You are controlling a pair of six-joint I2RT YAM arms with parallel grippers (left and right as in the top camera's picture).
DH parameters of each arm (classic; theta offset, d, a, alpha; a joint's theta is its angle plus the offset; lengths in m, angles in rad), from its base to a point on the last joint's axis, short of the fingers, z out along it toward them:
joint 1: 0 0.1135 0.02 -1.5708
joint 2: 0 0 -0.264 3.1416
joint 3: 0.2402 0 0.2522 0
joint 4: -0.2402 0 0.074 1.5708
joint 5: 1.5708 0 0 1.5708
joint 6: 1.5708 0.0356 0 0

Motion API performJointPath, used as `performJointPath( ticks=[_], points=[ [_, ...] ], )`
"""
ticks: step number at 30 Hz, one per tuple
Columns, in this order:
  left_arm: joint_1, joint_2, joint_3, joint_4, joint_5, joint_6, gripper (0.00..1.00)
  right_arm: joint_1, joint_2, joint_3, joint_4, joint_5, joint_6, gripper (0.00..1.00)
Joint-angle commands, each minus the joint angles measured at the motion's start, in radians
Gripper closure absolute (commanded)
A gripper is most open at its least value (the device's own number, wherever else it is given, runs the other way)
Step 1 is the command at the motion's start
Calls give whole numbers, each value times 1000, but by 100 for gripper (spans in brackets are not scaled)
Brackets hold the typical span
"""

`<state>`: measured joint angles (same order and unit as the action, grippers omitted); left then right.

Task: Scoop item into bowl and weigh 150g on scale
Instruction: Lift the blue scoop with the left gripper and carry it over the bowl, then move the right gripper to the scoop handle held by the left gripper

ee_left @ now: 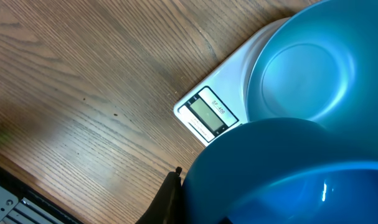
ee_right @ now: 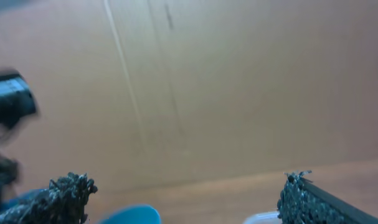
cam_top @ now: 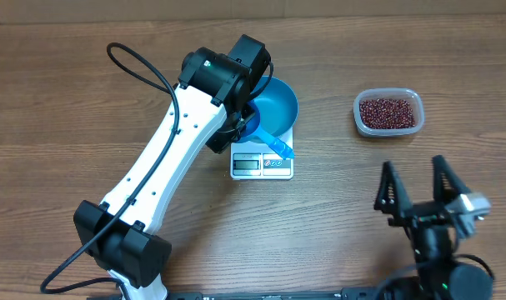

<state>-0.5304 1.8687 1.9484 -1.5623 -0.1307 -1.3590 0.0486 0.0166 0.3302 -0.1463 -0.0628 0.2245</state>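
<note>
The left gripper (cam_top: 246, 127) is mostly hidden under its own wrist housing; it looks clamped on the glossy blue scoop (cam_top: 276, 147), which crowds the wrist view. The smooth, round blue bowl (cam_top: 278, 104) sits on the flat white scale (cam_top: 262, 165). The right gripper (cam_top: 413, 167) hangs wide open and empty. The red-brown beans (cam_top: 389, 112) lie in a clear tub (cam_top: 358, 107), well apart on the wood-grain table (cam_top: 69, 83).

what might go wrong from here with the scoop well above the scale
The left gripper holds the small blue plastic scoop well above the flat white scale; a bump could shift the empty round blue bowl on it. The dark red-brown beans sit in the clear plastic tub far to the right, so each carry across may spill some.
</note>
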Motion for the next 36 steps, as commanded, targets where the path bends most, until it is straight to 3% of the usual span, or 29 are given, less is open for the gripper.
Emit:
performJointPath(
  ticks=[1, 4, 9, 13, 15, 18, 20, 21, 23, 27, 36],
  points=[
    [-3, 10, 10, 2, 2, -18, 95, 6, 46, 192, -157, -10, 35, 0],
    [-3, 10, 10, 6, 6, -18, 96, 6, 141, 362, -369, -42, 105, 0],
    [-3, 10, 10, 17, 29, -18, 95, 6, 340, 571, -560, -389, 116, 0],
    [-3, 10, 10, 26, 63, -18, 96, 6, 423, 586, -470, -599, 117, 0],
    [-3, 10, 10, 27, 80, -18, 88, 6, 447, 586, -443, -612, 117, 0],
    [-3, 10, 10, 30, 107, -18, 81, 6, 477, 586, -370, -613, 228, 0],
    [-3, 10, 10, 35, 125, -18, 77, 6, 499, 586, -317, -613, 385, 0],
    [-3, 10, 10, 37, 132, -18, 80, 6, 511, 586, -295, -612, 443, 0],
    [-3, 10, 10, 58, 154, -19, 96, 6, 537, 586, -279, -611, 549, 0],
    [-7, 10, 10, 83, 185, -26, 96, 6, 597, 586, -288, -605, 690, 0],
    [-7, 10, 10, 74, 183, -26, 96, 6, 734, 586, -348, -604, 691, 0]
  ],
)
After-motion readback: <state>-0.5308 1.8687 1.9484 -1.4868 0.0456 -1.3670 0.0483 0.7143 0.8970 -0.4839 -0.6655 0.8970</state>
